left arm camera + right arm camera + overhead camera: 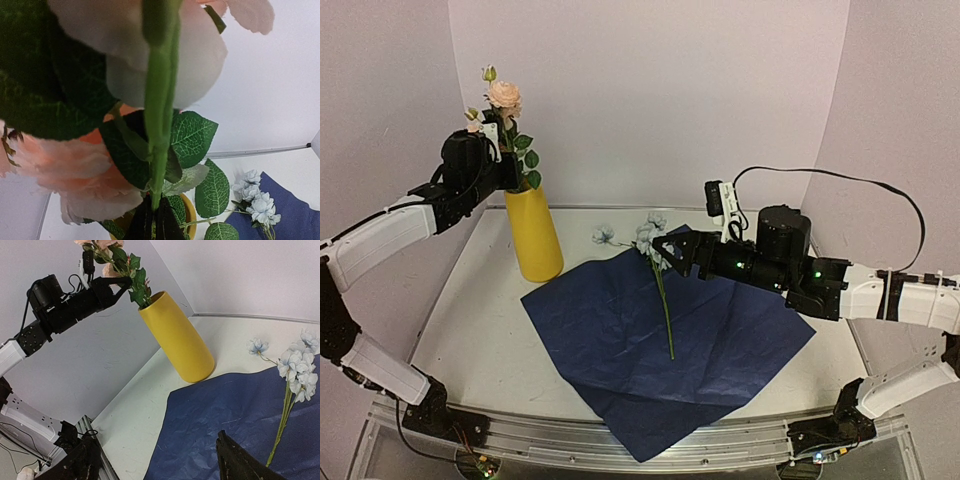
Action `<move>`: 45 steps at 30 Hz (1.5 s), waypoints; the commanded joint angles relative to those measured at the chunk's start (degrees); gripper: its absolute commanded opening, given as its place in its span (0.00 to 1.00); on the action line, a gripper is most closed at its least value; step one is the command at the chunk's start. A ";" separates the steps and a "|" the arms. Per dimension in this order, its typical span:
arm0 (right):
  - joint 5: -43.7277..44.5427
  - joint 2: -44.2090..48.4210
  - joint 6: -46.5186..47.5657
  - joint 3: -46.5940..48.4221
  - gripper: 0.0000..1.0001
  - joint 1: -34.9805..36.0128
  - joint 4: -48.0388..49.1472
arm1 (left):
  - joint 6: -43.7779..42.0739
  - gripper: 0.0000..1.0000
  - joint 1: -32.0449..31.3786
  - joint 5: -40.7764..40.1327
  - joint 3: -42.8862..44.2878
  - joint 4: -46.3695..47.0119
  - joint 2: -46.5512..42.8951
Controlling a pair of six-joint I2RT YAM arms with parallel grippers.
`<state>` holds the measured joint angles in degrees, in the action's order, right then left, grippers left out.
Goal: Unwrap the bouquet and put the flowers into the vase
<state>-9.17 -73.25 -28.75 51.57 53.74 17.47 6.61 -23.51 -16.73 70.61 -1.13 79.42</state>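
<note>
Now, your right gripper [665, 252], jaws apart, hovers nearest the blue stem [664, 305] lying near-to-far on the navy paper [610, 330]; left gripper [510, 165] clamped on roses [504, 95] above the vase [533, 235].

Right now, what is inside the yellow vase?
Peach roses with green leaves rise from the mouth of the vase, with the left tool shut on a stem. The vase wall hides the lower stems, so their depth cannot be seen.
</note>
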 commanded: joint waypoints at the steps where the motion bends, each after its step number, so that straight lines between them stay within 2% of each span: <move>1: 0.65 1.96 -0.08 -0.24 0.80 0.22 0.98 | 1.48 0.00 0.08 -0.89 -1.10 2.08 1.08; 6: 0.75 2.15 0.03 -0.33 0.80 0.23 0.98 | 1.83 0.00 0.12 -1.17 -1.66 2.53 3.12; 8: 0.67 2.06 0.03 -0.33 0.80 0.16 0.98 | 1.97 0.05 0.06 -1.94 -1.64 2.45 3.91; 9: 0.65 1.94 0.02 -0.46 0.80 0.22 0.98 | 2.25 0.14 0.12 -2.10 -1.47 2.33 4.11; 10: 0.64 1.91 -0.05 -0.48 0.80 0.18 0.98 | 2.44 0.18 0.08 -2.11 -1.37 2.21 4.15; 11: 0.84 1.81 -0.18 -0.57 0.81 0.22 0.98 | 2.63 0.33 0.08 -1.78 -1.08 1.59 4.14; 12: 1.16 1.74 -0.39 -0.72 0.81 0.17 0.90 | 2.89 0.40 0.09 -1.37 -0.61 1.48 3.81; 15: 2.27 1.48 -0.77 -0.71 0.81 0.17 0.37 | 3.46 0.50 0.04 -0.74 0.55 -1.45 2.65; 23: 4.05 -1.13 -0.91 0.79 0.81 0.20 -1.18 | 5.08 0.61 0.11 2.59 1.37 -4.88 -3.49; 28: 12.86 -6.73 -2.60 5.78 0.80 0.14 -9.98 | 6.55 0.69 0.09 5.73 0.30 -7.52 -9.75; 33: 16.24 -13.93 -4.71 10.59 0.75 -0.35 -16.23 | 10.41 0.70 0.03 9.86 -2.71 -10.36 -15.53; 37: 18.90 -19.99 -6.39 13.58 0.67 -0.59 -21.39 | 18.73 0.71 0.01 20.48 -10.60 -10.86 -21.48; 40: 20.40 -24.43 -6.90 16.18 0.59 -0.70 -24.68 | 23.52 0.71 0.02 28.08 -15.23 -10.84 -22.56; 45: 20.51 -30.27 -6.86 18.89 0.52 -0.64 -27.49 | 28.53 0.73 0.02 33.96 -20.66 -10.50 -20.96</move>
<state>8.75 -99.79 -34.92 66.87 53.21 -5.43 28.38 -23.55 8.34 53.52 -10.79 56.86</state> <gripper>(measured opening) 0.537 0.723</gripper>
